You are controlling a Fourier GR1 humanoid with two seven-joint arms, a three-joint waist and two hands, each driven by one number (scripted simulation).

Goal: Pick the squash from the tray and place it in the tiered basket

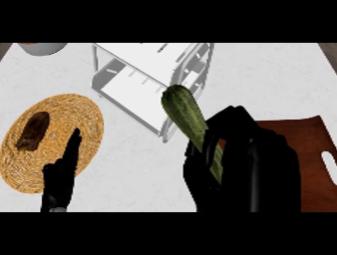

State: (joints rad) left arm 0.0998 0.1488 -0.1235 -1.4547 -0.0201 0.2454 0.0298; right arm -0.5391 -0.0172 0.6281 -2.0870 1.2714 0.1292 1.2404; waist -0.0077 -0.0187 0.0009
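Right now the robot's right hand (241, 164) is curled round the lower end of the long dark-green striped squash (184, 112), lifted clear of the reddish-brown flat tray with a slot handle (315, 149). Squash sticks out of the fist toward 11 o'clock, long axis running from 5 to 11, free tip up near the white wire-and-panel tiered basket (138, 82). Tip overlaps the basket's right edge in this view; touching or just above it, cannot tell from a top-down look.

Key relation: basket lies at 10–11 o'clock from the right hand, nearly along the squash's own axis, so the carry looks almost done and what is left is a short push further that way plus a lowering onto a shelf. Judgement only: squash seems tilted, so it may need to level out to sit on the shelf and not catch the basket's frame.

Left hand (63, 169) at lower left, fingers straight and pointing up toward 12, holding nothing, resting over the round woven straw mat (76, 112). A dark brown lumpy item (33, 130) lies on that mat at 10 o'clock of the left hand, not part of the job. Right hand is clearly the nearer one to the basket.
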